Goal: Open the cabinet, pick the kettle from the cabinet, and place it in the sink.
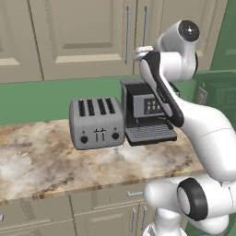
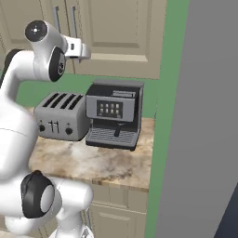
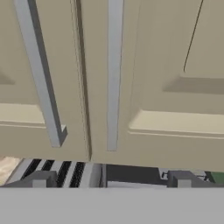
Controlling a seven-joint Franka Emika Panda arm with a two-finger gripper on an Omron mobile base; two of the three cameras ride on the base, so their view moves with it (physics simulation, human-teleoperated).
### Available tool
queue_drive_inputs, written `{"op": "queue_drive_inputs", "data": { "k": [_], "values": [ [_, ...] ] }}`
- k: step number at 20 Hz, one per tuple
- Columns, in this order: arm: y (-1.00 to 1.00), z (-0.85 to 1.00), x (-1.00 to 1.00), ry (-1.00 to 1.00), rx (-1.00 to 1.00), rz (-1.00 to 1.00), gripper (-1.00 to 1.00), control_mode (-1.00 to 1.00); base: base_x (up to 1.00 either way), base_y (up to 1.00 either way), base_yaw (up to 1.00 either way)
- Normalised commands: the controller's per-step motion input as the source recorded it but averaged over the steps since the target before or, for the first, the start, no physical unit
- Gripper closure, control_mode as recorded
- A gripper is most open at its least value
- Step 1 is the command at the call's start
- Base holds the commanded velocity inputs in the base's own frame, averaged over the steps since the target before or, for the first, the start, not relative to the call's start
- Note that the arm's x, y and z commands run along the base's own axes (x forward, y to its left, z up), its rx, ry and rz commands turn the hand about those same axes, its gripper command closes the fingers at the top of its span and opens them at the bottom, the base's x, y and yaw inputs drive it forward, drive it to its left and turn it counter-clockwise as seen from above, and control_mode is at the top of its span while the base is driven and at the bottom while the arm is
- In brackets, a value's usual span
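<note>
Approach to cabinet, doors shut.
Gripper spread wide, empty, facing right door's handle; kettle presumably inside, unseen. Next: advance, straddle handle, close, pull.

The cabinet is cut off by the top edge in both base views, its doors shut so nothing inside can be seen. The robot's arm covers the right side of the coffee machine and the lower ends of the door handles.
</note>
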Motion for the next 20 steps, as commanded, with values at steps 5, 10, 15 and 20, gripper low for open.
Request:
{"op": "queue_drive_inputs", "data": {
  "k": [5, 10, 15, 20],
  "values": [
    [0.05, 0.09, 0.35, -0.05, 0.00, 0.00, -1.00, -1.00, 0.00, 0.00, 0.00],
    [0.00, 0.08, 0.37, -0.01, 0.00, 0.00, -1.00, -1.00, 0.00, 0.00, 0.00],
    [0.00, 0.04, 0.38, 0.00, 0.00, 0.00, -1.00, -1.00, 0.00, 0.00, 0.00],
    [0.01, 0.00, 0.39, 0.00, 0.00, 0.00, -1.00, -1.00, 0.00, 0.00, 0.00]
  ]
}}
